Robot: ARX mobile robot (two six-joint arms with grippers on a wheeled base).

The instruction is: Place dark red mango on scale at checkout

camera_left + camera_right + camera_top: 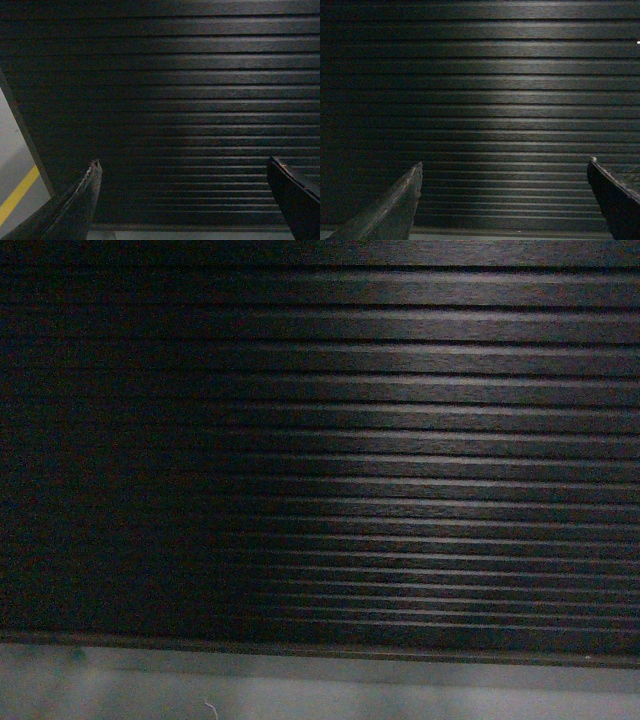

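Mango and scale do not show in any of the three views, so their place relative to the fingers cannot be told. No container shows either.

What fills every view is the checkout (400, 440): its front is dark brown-black, made of long horizontal slats with thin shadow lines between them. In the head view the right half of this front catches a pale light and the left half is nearly black. Below the slats runs a grey base (300, 685), and a small white thread lies on it near the bottom edge.

In the left wrist view the left gripper (184, 167) points straight at the checkout front (175, 90). Its two black fingers (80, 205) stand wide apart, one at each lower corner of the picture, and nothing is between them. To the left of the checkout a strip of grey floor (12, 150) shows, with a yellow line (17, 195) across it.

In the right wrist view the right gripper (505, 166) faces the checkout front (495, 100) in the same way. Its fingers (395, 210) are also spread wide and hold nothing. A thin band of the grey base shows under the lowest slat.
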